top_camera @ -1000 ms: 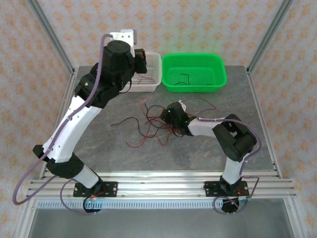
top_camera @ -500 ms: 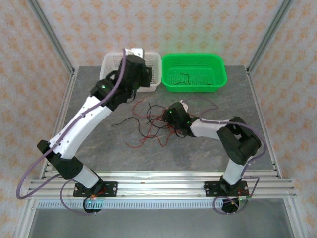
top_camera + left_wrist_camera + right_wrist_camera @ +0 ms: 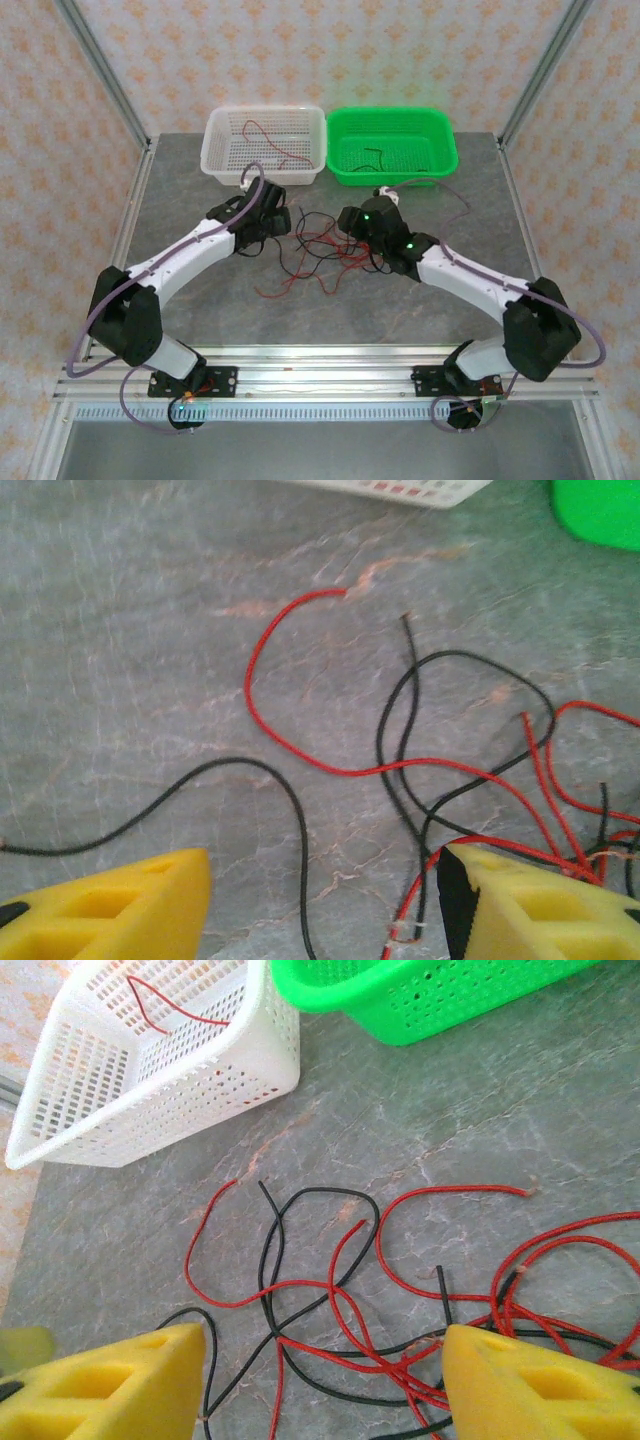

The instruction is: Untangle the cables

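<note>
Both arms are down at the cables point(image 3: 322, 248), a loose snarl of red and black wires lying on the grey marbled table point(image 3: 420, 320) between the two wrists. The left gripper point(image 3: 325, 885) hangs low with its yellow fingers point(image 3: 120, 905) spread wide, nothing pinched. In the gap between them a black wire point(image 3: 255, 768) curls in from the left and drops out of view. A red wire point(image 3: 262, 695) loops up and round, its free end pointing toward the white basket point(image 3: 405, 488). Hard by the right-hand finger the knot thickens, red and black strands crossing; whether any touches the pad cannot be told.

Over to the right gripper point(image 3: 322, 1360): it is spread too and holds nothing. The snarl lies just ahead of its tips and between them, with red loops bunched near the right-hand finger.

From above, the two grippers face each other across the tangle, the left one at its left edge, the right one at its upper right. Stray red and black ends trail toward the near side of the table.

At the back, side by side and nearly touching, stand the white basket with a red strand point(image 3: 275, 140) inside and the green basket point(image 3: 447, 152) with a short black strand point(image 3: 372, 157) inside. A thick lilac arm cable point(image 3: 590, 345) bows out beside the right arm, well apart from the wires
</note>
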Controlling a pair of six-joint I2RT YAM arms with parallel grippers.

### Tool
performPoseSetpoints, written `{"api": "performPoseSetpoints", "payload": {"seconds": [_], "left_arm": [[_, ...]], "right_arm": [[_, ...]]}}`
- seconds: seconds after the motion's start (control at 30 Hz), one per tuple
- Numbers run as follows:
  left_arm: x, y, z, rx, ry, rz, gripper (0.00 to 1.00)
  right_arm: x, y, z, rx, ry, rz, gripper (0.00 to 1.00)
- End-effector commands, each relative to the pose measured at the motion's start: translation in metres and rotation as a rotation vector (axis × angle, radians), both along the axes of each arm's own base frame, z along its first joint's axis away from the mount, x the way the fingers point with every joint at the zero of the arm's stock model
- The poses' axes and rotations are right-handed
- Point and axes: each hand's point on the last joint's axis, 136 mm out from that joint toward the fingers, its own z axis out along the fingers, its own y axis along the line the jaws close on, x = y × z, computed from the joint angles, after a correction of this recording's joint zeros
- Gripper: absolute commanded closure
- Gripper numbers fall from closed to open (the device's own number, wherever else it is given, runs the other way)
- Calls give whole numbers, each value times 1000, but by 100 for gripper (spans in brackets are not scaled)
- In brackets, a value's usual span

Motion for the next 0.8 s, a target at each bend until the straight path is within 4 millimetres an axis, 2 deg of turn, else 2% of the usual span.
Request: {"api": "performPoseSetpoints", "payload": {"seconds": [0.0,0.17,0.47,0.53,0.6,0.77], "left_arm": [[13,-6,-16,-110,-2,52,37],[24,3,-46,-65,37,90,38],[45,15,-82,50,90,126,42],[49,15,-88,64,97,125,42],[54,14,-91,69,92,123,43],[68,10,-94,62,69,125,45]], "right_arm": [[-4,-15,17,-46,-31,-24,36],[-13,-22,20,-38,-41,-27,36],[-26,-36,13,-41,-35,-49,36],[-27,-38,9,-55,-27,-57,36],[-29,-42,18,-45,-46,-63,36],[-31,-45,19,-52,-53,-70,36]]}}
